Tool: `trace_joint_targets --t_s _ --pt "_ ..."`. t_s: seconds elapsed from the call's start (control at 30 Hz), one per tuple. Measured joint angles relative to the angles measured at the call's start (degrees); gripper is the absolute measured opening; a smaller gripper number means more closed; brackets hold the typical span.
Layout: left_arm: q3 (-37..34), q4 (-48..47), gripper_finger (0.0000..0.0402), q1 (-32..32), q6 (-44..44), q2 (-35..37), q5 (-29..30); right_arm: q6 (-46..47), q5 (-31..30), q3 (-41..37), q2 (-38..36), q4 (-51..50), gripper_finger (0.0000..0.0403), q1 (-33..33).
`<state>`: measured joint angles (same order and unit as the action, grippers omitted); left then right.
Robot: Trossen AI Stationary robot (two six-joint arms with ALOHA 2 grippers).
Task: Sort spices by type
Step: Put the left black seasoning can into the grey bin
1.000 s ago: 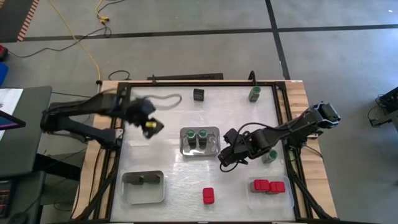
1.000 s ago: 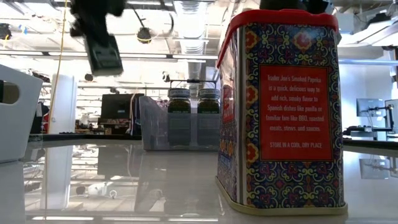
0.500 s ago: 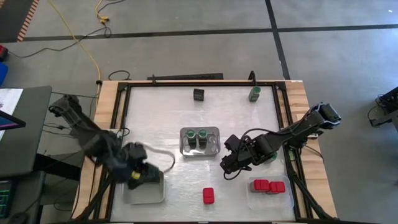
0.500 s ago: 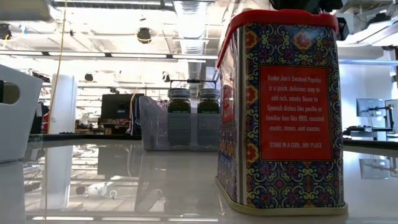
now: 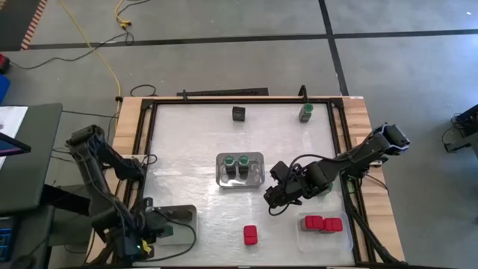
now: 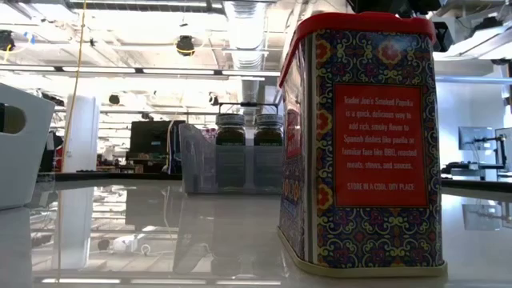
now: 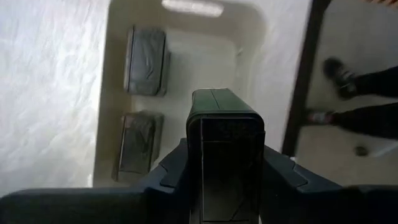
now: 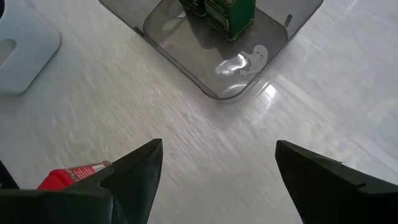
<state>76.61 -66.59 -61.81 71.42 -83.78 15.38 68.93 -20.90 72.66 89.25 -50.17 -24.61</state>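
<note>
From above, my left tool (image 5: 143, 237) hangs at the near-left corner of the worktop (image 5: 202, 142), at the outer edge of the grey tray (image 5: 184, 214) — a release here could drop its load on the rim or off the worktop. My right tool (image 5: 275, 200) hovers mid-worktop, between the clear tray (image 5: 258, 157) with two green-lidded jars (image 5: 233, 161) and the lone red tin (image 5: 250, 235), which lies near and slightly leftward of it. A dark tin (image 5: 239, 113) and another green jar (image 5: 305, 112) stand unsorted at the far edge.

At table height, the red tin fills the foreground (image 6: 360, 136); neither tool shows clearly.

My left wrist shows my tool clamped on a dark rectangular tin (image 7: 225, 149), above the tray beside two dark tins (image 7: 146, 53) standing upright — it may land on them.

My right wrist shows my fingers (image 8: 140, 168) spread wide and empty; the red tin sits just beside one finger, so a careless descent could tip it.
</note>
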Motion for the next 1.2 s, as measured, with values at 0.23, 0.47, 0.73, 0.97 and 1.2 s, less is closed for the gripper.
trace_joint_targets --t_s 0.23,0.47,0.73,0.97,1.2 --pt "-3.17 3.66 0.0117 -0.58 -1.77 -2.34 -2.11 0.02 -0.05 0.0 0.0 -0.01 0.0338 0.0" --pt "-8.85 6.37 0.0117 -0.55 -0.98 -2.39 -4.65 0.04 -0.07 0.0 0.0 0.04 0.0338 -0.01" --pt "-13.79 9.4 0.0117 -0.32 -5.4 -2.37 -5.9 0.83 -0.07 0.0 0.0 0.13 0.0338 -0.01" --pt "-17.12 14.22 0.0117 -0.24 -7.78 -2.39 -7.57 1.56 -0.07 0.0 0.0 0.11 0.0338 -0.01" --pt "-17.09 16.07 0.0117 1.37 -14.18 -2.83 -7.25 1.57 -0.07 0.0 0.0 0.07 0.0338 -0.01"
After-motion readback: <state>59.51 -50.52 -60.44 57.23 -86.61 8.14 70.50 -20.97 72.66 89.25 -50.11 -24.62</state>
